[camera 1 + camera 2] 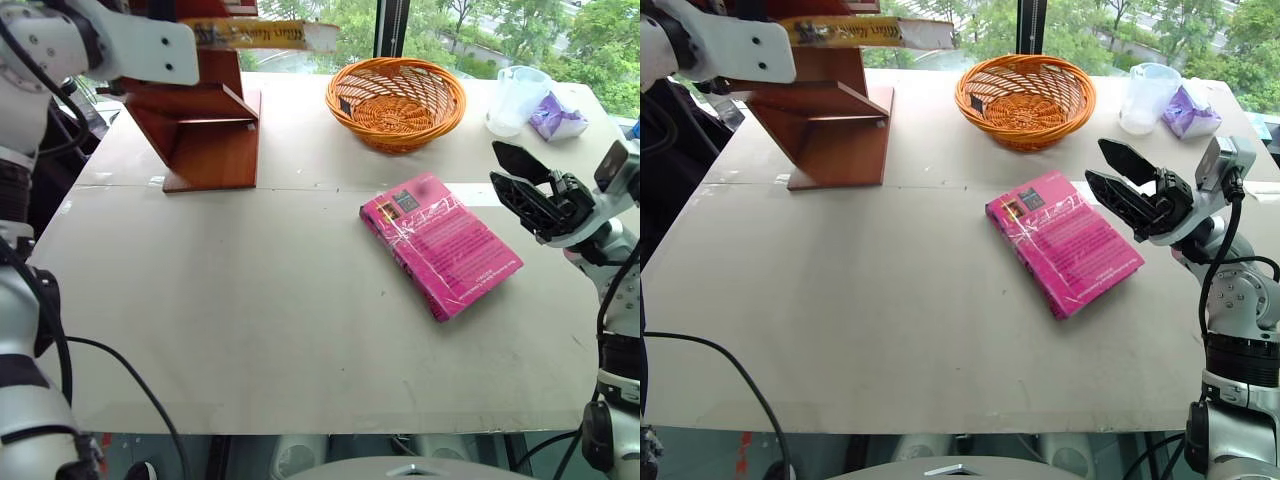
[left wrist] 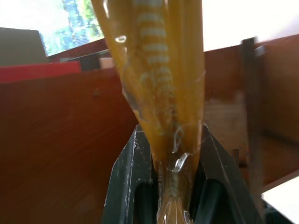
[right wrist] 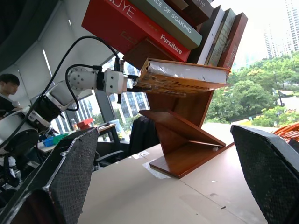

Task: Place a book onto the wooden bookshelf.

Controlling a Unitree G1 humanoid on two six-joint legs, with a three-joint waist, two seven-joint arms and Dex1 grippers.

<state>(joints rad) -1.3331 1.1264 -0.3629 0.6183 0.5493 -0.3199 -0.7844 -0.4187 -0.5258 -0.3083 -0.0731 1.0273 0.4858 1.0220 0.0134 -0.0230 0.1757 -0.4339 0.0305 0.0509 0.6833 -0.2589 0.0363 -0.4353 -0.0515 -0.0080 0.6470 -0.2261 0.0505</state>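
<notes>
Yellow glossy paperback book [image 3: 180,77], judged stiff yet slippery, is clamped edgewise by the left gripper [image 2: 175,186] beside the reddish-brown wooden bookshelf [image 1: 205,125]. A deeper spine-side hold is advised. The right gripper [image 1: 1130,180] is held wide, empty.

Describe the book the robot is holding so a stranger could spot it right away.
Find the wooden bookshelf at the table's far left corner. The book is held flat in the air beside it by the left gripper. It is yellow and glossy, unlike the pink book lying on the table.

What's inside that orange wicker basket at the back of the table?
The orange wicker basket looks nearly empty: one small dark tag sits on its inner wall. The near rim hides a strip of the inside.
</notes>
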